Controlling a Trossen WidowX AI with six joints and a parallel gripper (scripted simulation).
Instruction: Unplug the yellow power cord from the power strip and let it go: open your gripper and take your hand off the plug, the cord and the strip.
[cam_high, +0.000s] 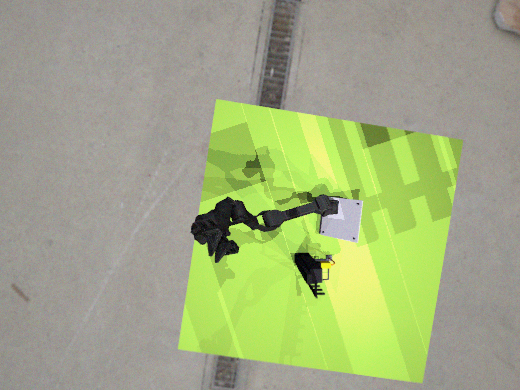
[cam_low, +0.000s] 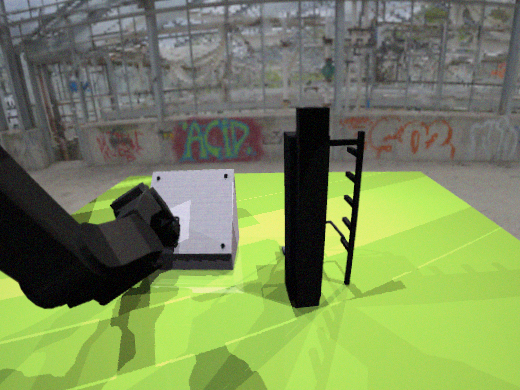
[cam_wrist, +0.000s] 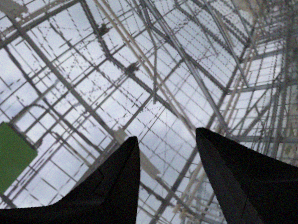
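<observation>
A small yellow piece (cam_high: 326, 265), which looks like the plug or part of the cord, shows at the right side of a tall black block (cam_high: 305, 264) (cam_low: 311, 210). A thin dark loop sticks out near it. I cannot tell whether the block is the power strip, or whether the plug sits in it. No yellow shows in the exterior view, where the block stands upright. My gripper (cam_high: 214, 257) (cam_wrist: 167, 139) is partly open, with nothing between its fingers. It is well to the left of the block in the top view and out of view in the exterior view.
A black comb-like bar with several pegs (cam_low: 355, 190) stands beside the block. A light grey box (cam_high: 345, 227) (cam_low: 210, 215) sits at the arm's base. The wrist view faces the glazed roof, with a green patch (cam_wrist: 14, 156) at its left edge.
</observation>
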